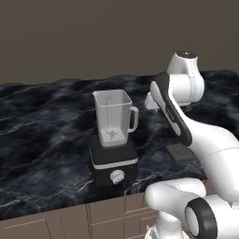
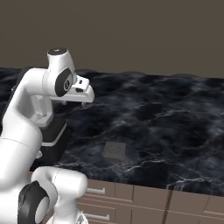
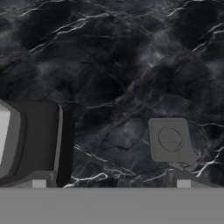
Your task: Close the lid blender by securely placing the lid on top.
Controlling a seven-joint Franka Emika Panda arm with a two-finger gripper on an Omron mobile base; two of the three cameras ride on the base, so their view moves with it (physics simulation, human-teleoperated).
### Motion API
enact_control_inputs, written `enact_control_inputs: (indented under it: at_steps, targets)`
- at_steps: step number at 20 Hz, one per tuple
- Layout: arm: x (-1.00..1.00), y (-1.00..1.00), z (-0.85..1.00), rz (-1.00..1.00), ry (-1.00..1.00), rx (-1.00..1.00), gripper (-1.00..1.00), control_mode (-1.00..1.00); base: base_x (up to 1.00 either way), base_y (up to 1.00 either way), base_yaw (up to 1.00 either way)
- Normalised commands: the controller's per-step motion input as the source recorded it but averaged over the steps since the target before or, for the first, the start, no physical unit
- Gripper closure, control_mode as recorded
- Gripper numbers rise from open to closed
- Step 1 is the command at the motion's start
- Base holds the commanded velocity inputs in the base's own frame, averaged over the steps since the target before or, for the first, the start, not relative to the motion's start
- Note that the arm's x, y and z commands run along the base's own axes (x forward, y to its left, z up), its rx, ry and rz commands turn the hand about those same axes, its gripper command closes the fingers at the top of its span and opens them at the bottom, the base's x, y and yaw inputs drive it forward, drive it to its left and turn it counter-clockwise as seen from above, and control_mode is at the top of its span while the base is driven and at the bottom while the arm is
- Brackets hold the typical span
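Blender stood on the dark marbled counter close to its front edge, black boxy base with a white band and a round white knob facing the front, the clear squarish jar seated upright on the base with its handle on the right side as seen from the left base view. The jar's mouth was uncovered. In the right base view the blender's base showed partly behind the white arm, and in the hand view its dark body sat at the left edge.

The lid, a flat dark grey square with rounded corners and a faint round mark on top, lay flat on the counter near the front edge, apart from the blender and to its right; it also showed in the left base view, partly behind the arm, and in the hand view.

The gripper hung above the counter between blender and lid, touching neither, its jaws spread wide with nothing between them; one fingertip rose just below the lid in the hand view.
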Motion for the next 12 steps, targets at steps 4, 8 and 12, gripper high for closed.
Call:
enact_control_inputs:
  at_steps: [4, 8, 12]
  targets:
    - [0.00, -0.16, -0.03, 0.00, 0.00, 0.02, -1.00, -1.00, 0.00, -0.05, 0.00]
    - [-0.20, -0.91, -0.44, -0.08, 0.00, 0.16, -1.00, -1.00, 0.00, 0.00, 0.00]
    - [-0.31, -1.00, -0.56, -0.14, 0.03, 0.20, -1.00, -1.00, 0.00, 0.00, 0.00]
